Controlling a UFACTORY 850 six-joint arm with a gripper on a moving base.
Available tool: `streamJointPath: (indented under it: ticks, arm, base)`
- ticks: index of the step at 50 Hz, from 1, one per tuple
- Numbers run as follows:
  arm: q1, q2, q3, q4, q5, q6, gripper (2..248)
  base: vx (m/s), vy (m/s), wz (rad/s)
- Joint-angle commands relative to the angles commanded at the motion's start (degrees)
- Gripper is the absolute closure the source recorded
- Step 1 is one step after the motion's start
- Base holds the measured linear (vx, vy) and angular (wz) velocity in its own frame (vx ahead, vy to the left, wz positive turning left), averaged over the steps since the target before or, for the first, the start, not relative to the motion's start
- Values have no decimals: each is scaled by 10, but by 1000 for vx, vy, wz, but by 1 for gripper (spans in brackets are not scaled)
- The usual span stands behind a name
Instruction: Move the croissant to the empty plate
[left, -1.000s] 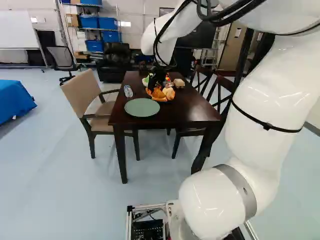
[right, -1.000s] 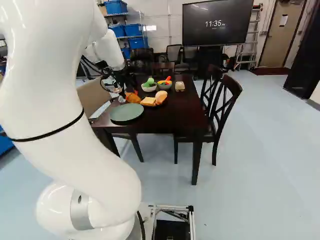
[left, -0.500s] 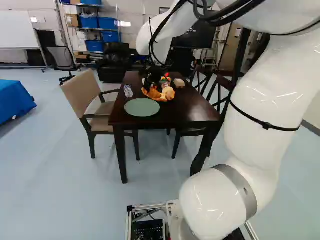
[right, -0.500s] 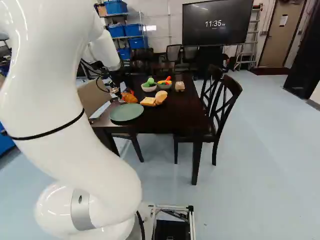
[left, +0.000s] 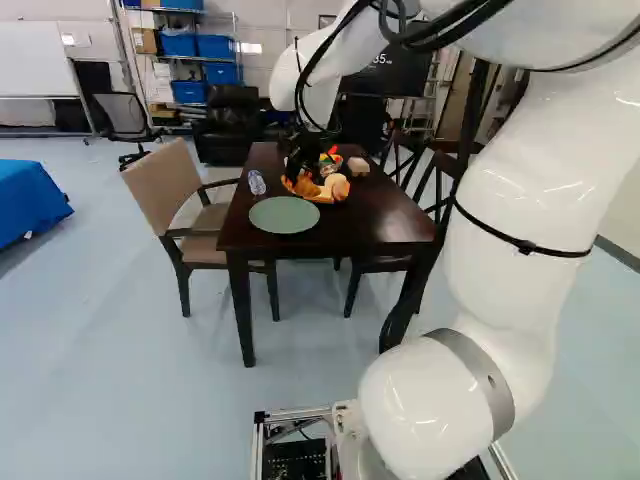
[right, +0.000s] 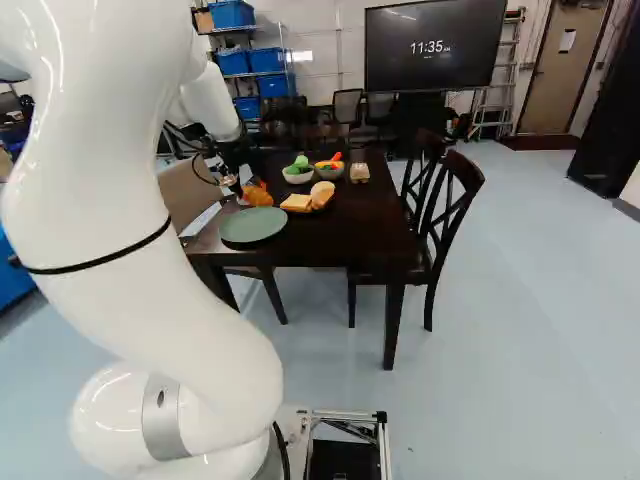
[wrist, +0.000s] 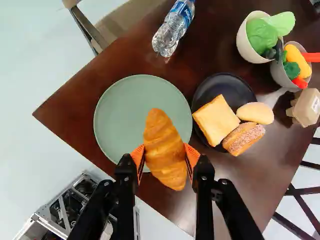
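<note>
Green plate (wrist: 117, 112) partly hidden behind the croissant (wrist: 164, 150)

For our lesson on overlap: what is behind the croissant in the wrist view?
Around the croissant, held between the jaws, the green plate shows and, past its rim, the table. Whatever lies directly behind the croissant is covered.

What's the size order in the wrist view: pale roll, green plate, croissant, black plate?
1. Green plate
2. Black plate, going by its full outline
3. Croissant, nearer the camera, so true size unsure
4. Pale roll
</note>
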Motion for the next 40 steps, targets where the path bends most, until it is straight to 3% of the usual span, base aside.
streamJointPath:
  ticks: [40]
  arm:
    - [10,-91,-43,0,0,0,128]
  base:
    - [0,0,0]
